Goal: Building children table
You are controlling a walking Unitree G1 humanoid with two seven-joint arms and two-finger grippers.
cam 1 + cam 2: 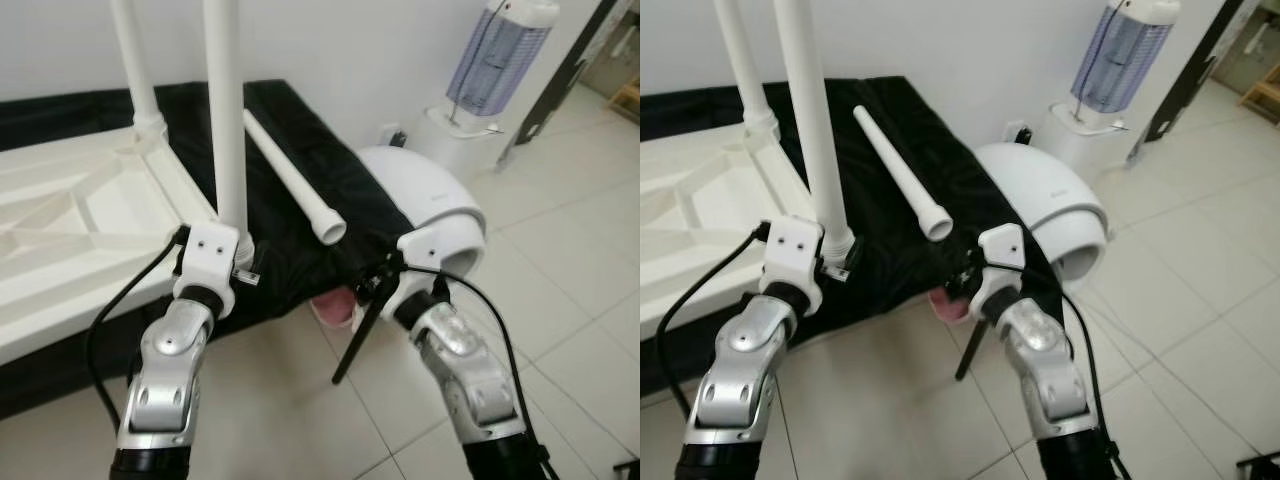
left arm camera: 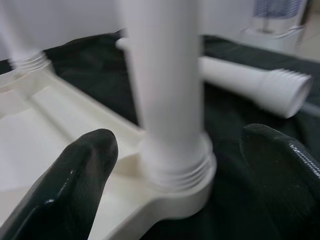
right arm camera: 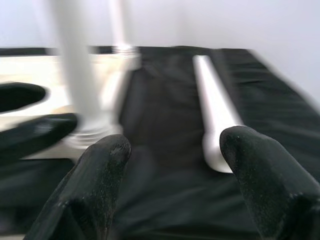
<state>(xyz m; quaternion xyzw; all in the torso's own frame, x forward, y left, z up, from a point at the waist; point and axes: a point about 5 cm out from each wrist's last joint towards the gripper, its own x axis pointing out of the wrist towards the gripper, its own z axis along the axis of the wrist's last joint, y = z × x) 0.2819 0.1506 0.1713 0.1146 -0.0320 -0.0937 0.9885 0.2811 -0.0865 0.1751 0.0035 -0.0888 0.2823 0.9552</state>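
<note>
Straddling the upright leg [image 2: 167, 95], left gripper [image 2: 175, 170] spread; right gripper [image 3: 175, 165] spread facing loose leg [image 3: 215, 115].

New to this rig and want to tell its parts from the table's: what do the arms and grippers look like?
Both forearms are silver metal shells with screw holes, ending in white blocky wrist housings. A black cable loops from the left arm wrist; another runs along the right arm. The left gripper and right gripper each have two long, rounded, glossy black fingers.
</note>
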